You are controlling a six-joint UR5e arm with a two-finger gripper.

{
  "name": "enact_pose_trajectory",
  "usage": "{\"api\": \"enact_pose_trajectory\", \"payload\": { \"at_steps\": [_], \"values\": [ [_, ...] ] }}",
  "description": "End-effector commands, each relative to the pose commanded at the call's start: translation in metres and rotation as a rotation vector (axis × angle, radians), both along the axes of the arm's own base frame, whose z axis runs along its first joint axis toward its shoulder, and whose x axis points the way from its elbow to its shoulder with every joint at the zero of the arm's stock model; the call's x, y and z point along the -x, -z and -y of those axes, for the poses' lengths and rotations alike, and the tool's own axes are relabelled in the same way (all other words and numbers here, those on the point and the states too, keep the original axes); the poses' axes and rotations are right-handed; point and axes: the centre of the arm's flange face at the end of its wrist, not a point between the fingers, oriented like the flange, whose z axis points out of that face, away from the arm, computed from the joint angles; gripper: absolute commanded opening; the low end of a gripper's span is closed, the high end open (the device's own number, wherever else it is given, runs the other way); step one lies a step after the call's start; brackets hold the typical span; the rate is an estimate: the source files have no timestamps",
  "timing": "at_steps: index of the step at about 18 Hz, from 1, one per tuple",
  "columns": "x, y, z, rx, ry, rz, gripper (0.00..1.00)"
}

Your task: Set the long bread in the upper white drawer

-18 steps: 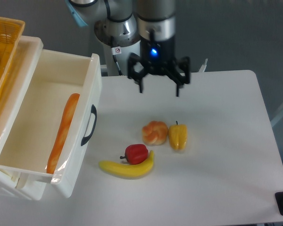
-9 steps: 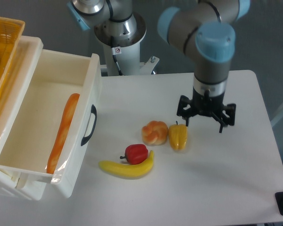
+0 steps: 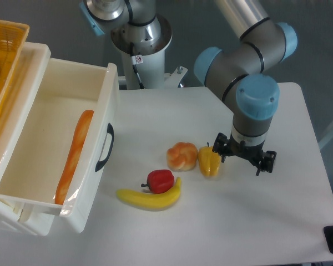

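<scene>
The long bread (image 3: 73, 155), a slim orange-tan stick, lies lengthwise inside the upper white drawer (image 3: 97, 100), along its right wall. The drawer is pulled out, its dark curved handle (image 3: 104, 147) facing the table. My gripper (image 3: 244, 159) hangs low over the table right of the yellow pepper, far from the drawer. It is open with nothing between its fingers.
A round orange-white bun (image 3: 182, 155) and a yellow pepper (image 3: 209, 160) sit mid-table. A red pepper (image 3: 160, 180) rests against a banana (image 3: 150, 198) in front of them. A yellow woven basket (image 3: 2, 61) sits on top of the drawer unit at the far left.
The arm swung from the back of the table, above the bun, out to the right and down beside the yellow pepper. The bread and drawer have not moved.
</scene>
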Motion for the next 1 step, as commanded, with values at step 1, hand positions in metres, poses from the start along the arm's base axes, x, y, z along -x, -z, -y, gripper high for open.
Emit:
{"api": "enact_pose_trajectory", "payload": {
  "at_steps": [1],
  "values": [
    [0.0000,0.0000,0.0000,0.000,0.000,0.000,1.00]
  ]
}}
